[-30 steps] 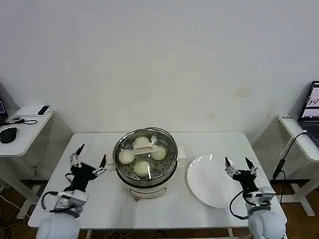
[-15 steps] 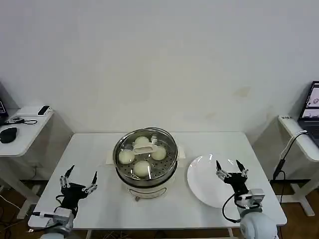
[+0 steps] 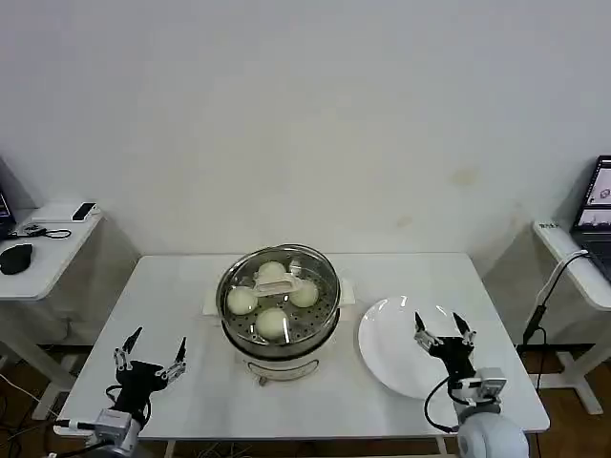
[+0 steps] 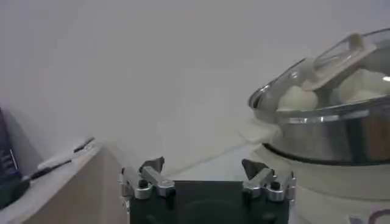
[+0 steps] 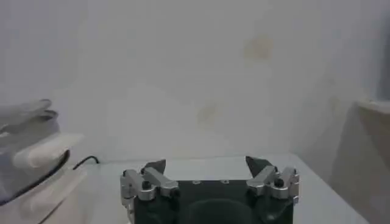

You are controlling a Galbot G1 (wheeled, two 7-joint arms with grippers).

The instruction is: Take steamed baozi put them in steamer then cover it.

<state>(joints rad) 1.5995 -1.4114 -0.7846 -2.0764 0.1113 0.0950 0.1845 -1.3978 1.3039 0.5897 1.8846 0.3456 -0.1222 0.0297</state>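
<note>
The steamer [image 3: 278, 336] stands at the middle of the table on its white base, holding several cream-white baozi [image 3: 273, 323]. The glass cover [image 3: 279, 286] with its cream handle [image 3: 282, 282] rests on it. From the left wrist view the steamer [image 4: 329, 131] rises close by, its cover [image 4: 341, 58] tilted over the baozi [image 4: 295, 97]. My left gripper [image 3: 150, 349] is open near the table's front left edge, empty; in its own view the left gripper [image 4: 204, 165] holds nothing. My right gripper [image 3: 440, 329] is open and empty over the right edge of the white plate, as the right gripper [image 5: 206, 164] also shows.
A flat white plate [image 3: 401, 348] lies right of the steamer. Side desks stand off both ends of the table: one at the left [image 3: 38, 253] with a mouse and small devices, one at the right [image 3: 582, 262] with a laptop and a cable.
Both arms have drawn back toward the table's front edge and lowered, most of it between the first two frames. The steamer, cover and baozi have not moved.
</note>
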